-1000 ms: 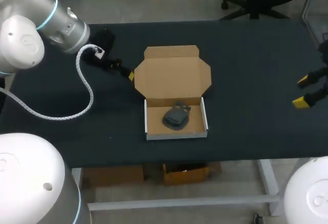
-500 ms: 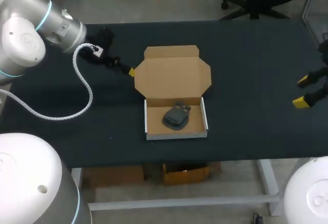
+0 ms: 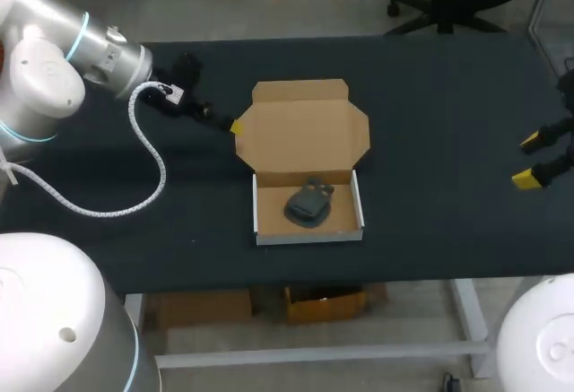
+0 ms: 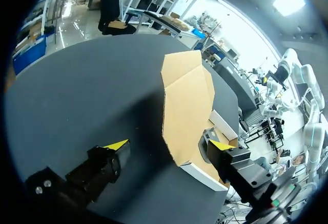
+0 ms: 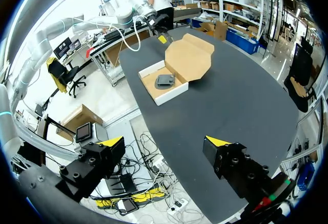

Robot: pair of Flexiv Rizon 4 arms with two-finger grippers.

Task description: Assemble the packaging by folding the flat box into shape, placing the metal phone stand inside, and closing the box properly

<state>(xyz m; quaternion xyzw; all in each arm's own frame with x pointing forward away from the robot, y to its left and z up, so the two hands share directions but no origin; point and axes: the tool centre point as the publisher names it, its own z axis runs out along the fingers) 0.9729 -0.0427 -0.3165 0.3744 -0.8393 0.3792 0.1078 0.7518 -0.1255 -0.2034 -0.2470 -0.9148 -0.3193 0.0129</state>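
Sitting — dark rounded stand | in cardboard box | lid flat, open

No legible text, labels, numbers or signs anywhere on table.

My left tool sits at the left corner of the lid, one yellow tip just beside the cardboard. The lid lies spread open behind the box on the bench. The stand lies inside the box. My right tool is well apart, near the bench's right edge, fingers spread.
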